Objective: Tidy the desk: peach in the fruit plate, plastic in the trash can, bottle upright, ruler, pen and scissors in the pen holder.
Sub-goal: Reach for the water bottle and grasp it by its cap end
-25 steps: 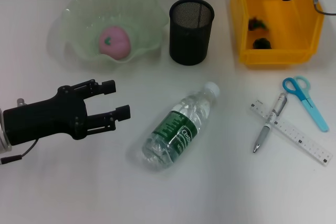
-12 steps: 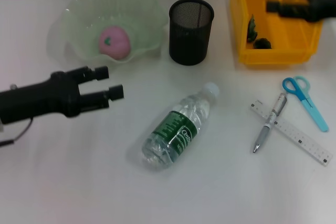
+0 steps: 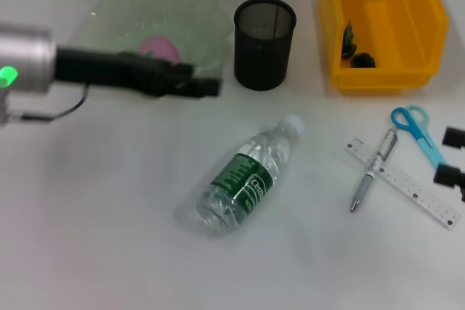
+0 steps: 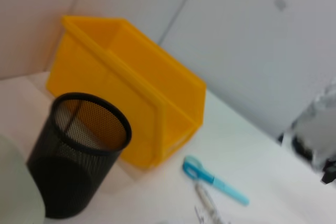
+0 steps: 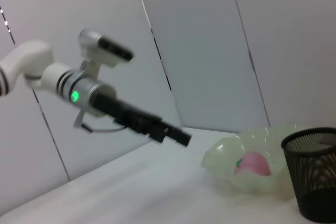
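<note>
Left gripper (image 3: 207, 86) reaches across the bench's far-left part, raised in front of the fruit plate (image 3: 109, 12); its fingers are parted.
Right gripper (image 3: 452, 156) shows at the right edge with its 2 fingers apart, holding nothing, just beside the scissors (image 3: 421, 131) and ruler (image 3: 404, 181). The pen (image 3: 372, 170) crosses the ruler. The bottle (image 3: 250, 177) lies mid-bench. The peach (image 3: 160, 49) sits in the plate, the pen holder (image 3: 264, 43) beside it.
</note>
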